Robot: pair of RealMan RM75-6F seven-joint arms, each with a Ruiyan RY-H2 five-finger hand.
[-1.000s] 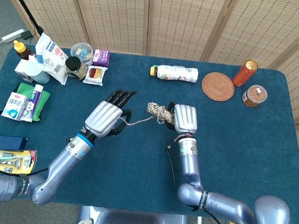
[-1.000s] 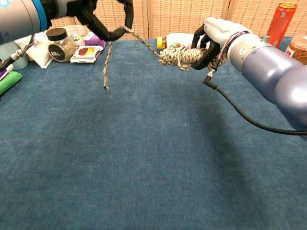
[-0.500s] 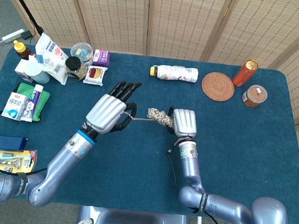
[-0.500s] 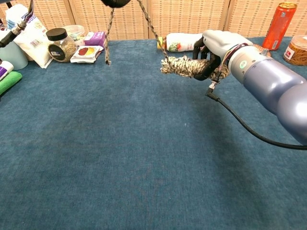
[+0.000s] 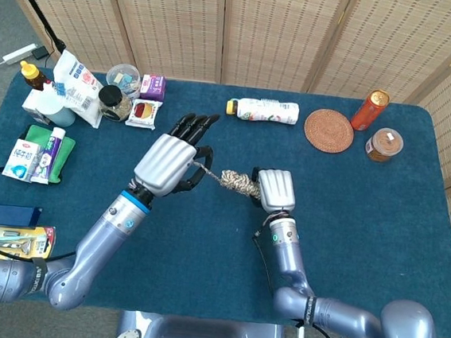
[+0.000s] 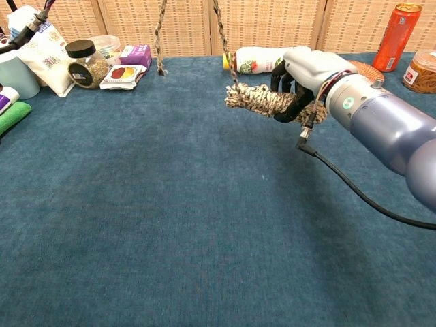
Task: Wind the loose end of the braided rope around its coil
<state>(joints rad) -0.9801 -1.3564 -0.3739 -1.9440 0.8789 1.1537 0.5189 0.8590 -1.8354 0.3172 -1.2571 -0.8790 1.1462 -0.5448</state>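
The right hand (image 6: 300, 82) clenches the braided-rope coil (image 6: 259, 101), long axis running 3 to 9 o'clock. The left hand (image 5: 168, 162), at the coil's 9 o'clock, pinches the loose end (image 6: 161, 34) above it.

The braided rope (image 6: 262, 101) looks rough and fibrous, a matt speckled weave. Both hands, left (image 5: 165, 161) and right (image 5: 275, 189), have smooth silvery shells with a soft sheen, perhaps plastic, and black fingers (image 5: 196, 124). The table (image 6: 170, 225) wears a matt blue cloth with a fine nap. The coaster (image 5: 328, 130) seems woven straw, and the can (image 5: 369, 109) shines like glossy metal
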